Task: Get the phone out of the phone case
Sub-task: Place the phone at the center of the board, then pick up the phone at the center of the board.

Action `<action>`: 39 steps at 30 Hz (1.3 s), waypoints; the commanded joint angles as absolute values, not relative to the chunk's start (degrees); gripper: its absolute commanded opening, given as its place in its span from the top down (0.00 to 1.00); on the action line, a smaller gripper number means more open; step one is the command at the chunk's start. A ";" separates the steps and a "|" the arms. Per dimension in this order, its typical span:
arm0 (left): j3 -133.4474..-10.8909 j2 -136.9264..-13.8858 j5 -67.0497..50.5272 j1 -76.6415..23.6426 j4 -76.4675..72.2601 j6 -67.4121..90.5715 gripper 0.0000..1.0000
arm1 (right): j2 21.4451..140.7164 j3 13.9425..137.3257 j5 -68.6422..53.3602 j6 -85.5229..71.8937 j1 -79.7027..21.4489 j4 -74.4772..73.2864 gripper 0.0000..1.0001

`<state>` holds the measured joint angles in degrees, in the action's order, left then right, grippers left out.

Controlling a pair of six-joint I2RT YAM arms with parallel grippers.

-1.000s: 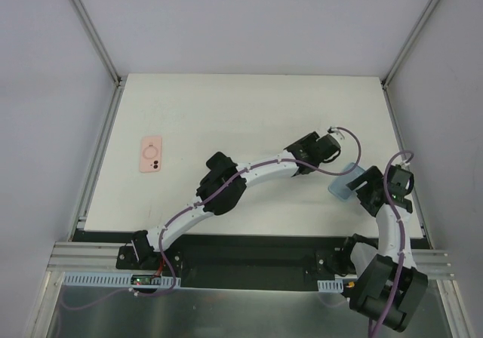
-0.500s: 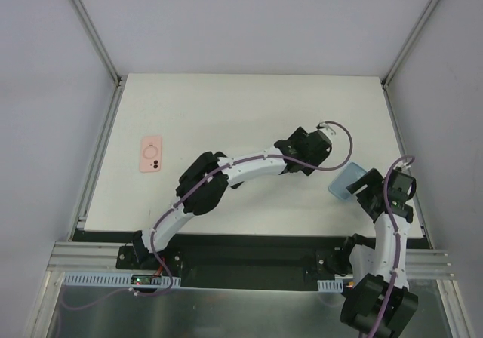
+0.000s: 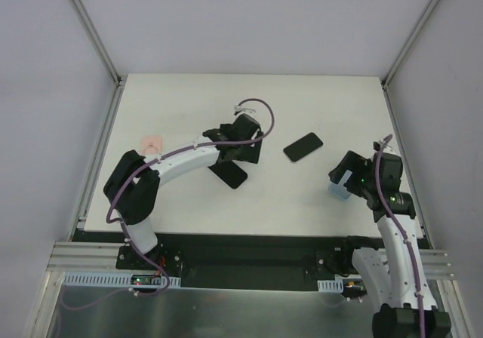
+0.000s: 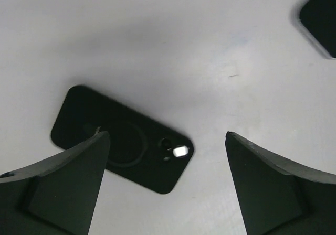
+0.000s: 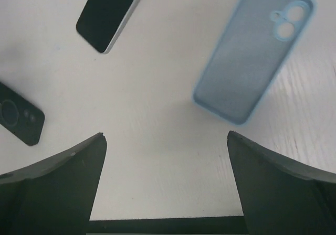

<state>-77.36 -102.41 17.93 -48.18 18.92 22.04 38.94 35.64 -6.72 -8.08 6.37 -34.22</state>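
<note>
A black phone (image 3: 303, 146) (image 5: 110, 12) lies flat on the white table, right of centre, apart from both grippers. An empty light-blue phone case (image 5: 254, 51) (image 3: 338, 187) lies inside-up at the right, partly hidden in the top view by my right gripper (image 3: 349, 173). That gripper (image 5: 166, 134) hovers open just short of the case with nothing between its fingers. My left gripper (image 3: 247, 153) (image 4: 167, 134) stands open above a black case-like slab with a ring and camera holes (image 4: 123, 140) (image 3: 230, 173), not touching it.
A pink phone case (image 3: 153, 143) lies at the left, partly covered by the left arm. The table's front edge (image 5: 168, 225) runs just below the right gripper. Metal frame rails (image 3: 98, 157) border the table on both sides.
The left arm swung from the right side to the table's middle and both grippers opened. The blue case now lies alone by the right gripper, and the black phone lies on the table.
</note>
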 commanded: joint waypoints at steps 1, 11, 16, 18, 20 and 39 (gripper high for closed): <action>-67.78 -93.09 12.92 -42.47 20.04 31.81 0.09 | 44.97 42.17 -0.36 -8.26 -9.78 -33.50 0.00; -54.41 -75.08 14.85 -35.51 23.11 33.58 0.01 | 79.07 62.46 8.44 -3.88 -43.49 -27.07 0.04; -51.07 -67.35 15.21 -32.35 25.84 32.79 0.01 | 94.18 72.06 5.20 -0.70 -49.13 -24.97 0.04; -50.45 -65.49 13.81 -30.25 27.06 32.26 0.01 | 97.37 74.95 3.35 -0.44 -49.83 -23.82 0.04; -50.45 -63.46 11.44 -28.31 28.03 31.73 0.01 | 101.32 76.72 1.94 -0.35 -50.10 -23.20 0.04; -50.10 -62.40 8.44 -24.87 29.62 29.27 0.01 | 116.45 83.76 2.46 5.88 -53.43 -20.92 0.04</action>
<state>-49.71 -62.22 9.39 -25.39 29.04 30.39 115.02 80.93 2.68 3.31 -52.21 -21.87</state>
